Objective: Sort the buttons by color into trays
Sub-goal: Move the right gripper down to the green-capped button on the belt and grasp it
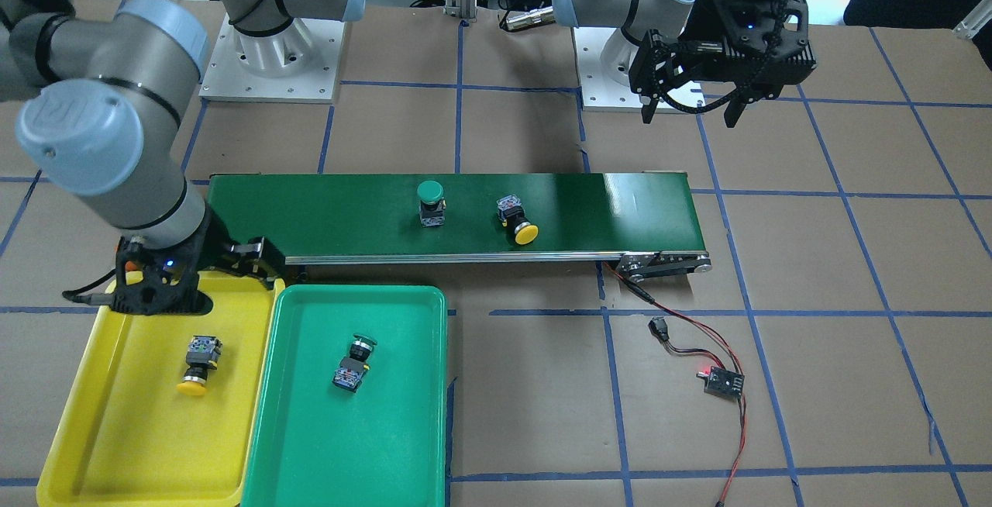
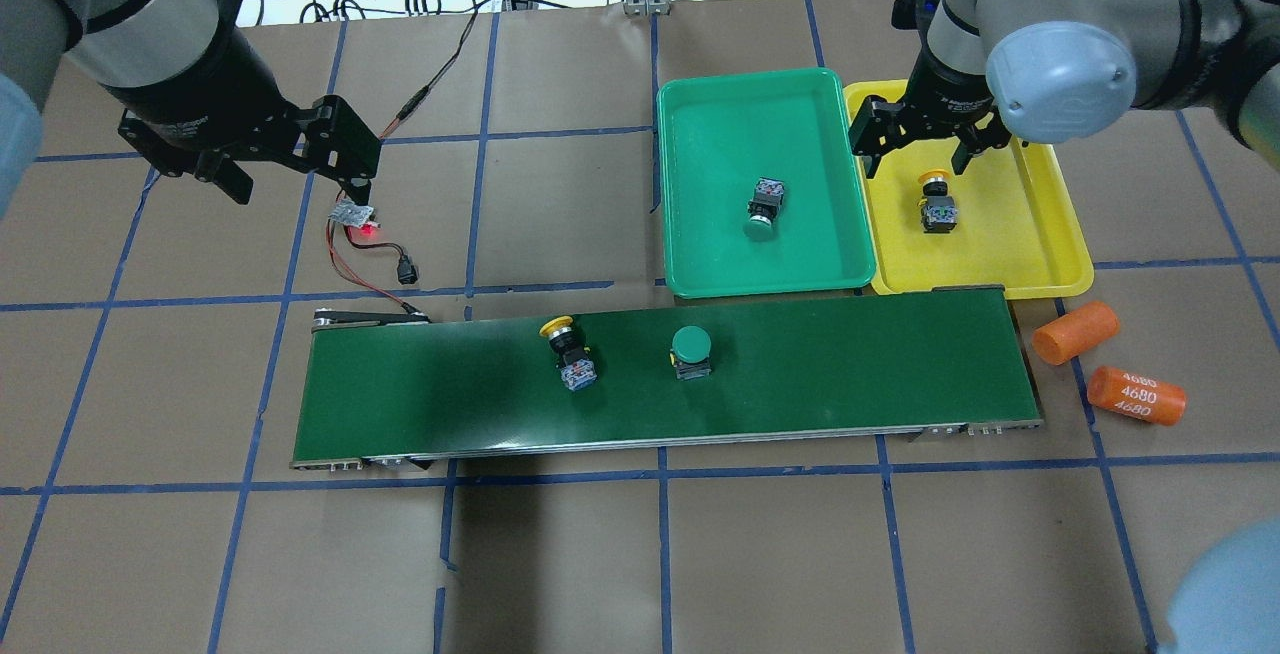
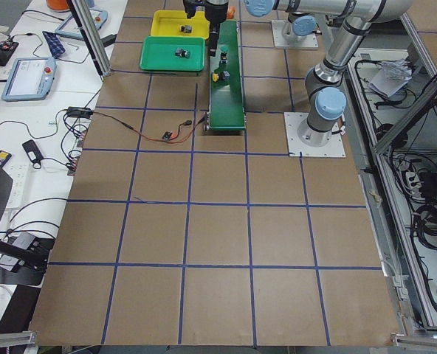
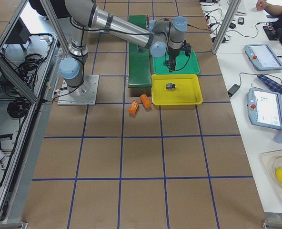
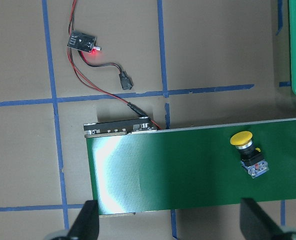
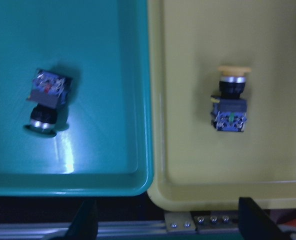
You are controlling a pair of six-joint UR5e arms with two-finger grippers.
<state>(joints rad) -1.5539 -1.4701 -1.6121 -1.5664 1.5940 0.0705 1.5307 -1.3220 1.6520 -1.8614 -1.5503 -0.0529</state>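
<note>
"Which pincer was nearer the buttons on the conveyor belt?"

"The right gripper, open and empty, just off one belt end. The green button stood upright mid-belt. The yellow button lay crosswise beside it, toward the left gripper, also open, off the other end."

You are looking at a robotics lab, not a home or a shop. The table is covered in brown board marked into squares with blue tape, and two industrial arms are bolted to it on metal plates. A small conveyor belt sits on top. Side benches carry touch-screen control pendants, aluminium frame posts stand at the edges, and bundles of cables lie beside the table.
</note>
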